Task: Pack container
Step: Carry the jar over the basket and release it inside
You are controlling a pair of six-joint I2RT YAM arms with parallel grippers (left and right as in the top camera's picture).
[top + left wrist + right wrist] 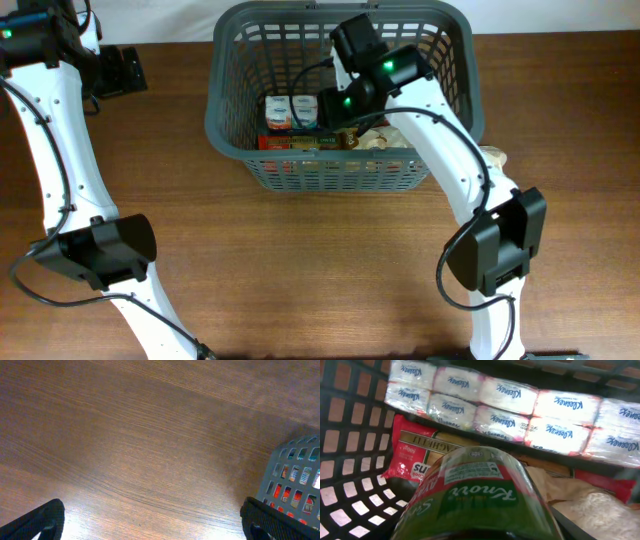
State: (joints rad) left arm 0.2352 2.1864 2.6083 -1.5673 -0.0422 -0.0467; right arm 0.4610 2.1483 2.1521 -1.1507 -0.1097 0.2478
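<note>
1. The basket (225,120) stands on the wooden surface (300,270), at its far side.
2. The right claw (338,106) reaches down inside the basket, gripping a glass jar (480,500) with a green-and-red label. The jar hides its fingers.
3. On the basket's floor lie tissue packs (495,405) along one wall. Below the jar are a red pasta packet (415,455) and a clear bag of pale grains (600,505).
4. The left claw (150,512) hangs outside the basket, to its left, spread wide and holding nothing.
</note>
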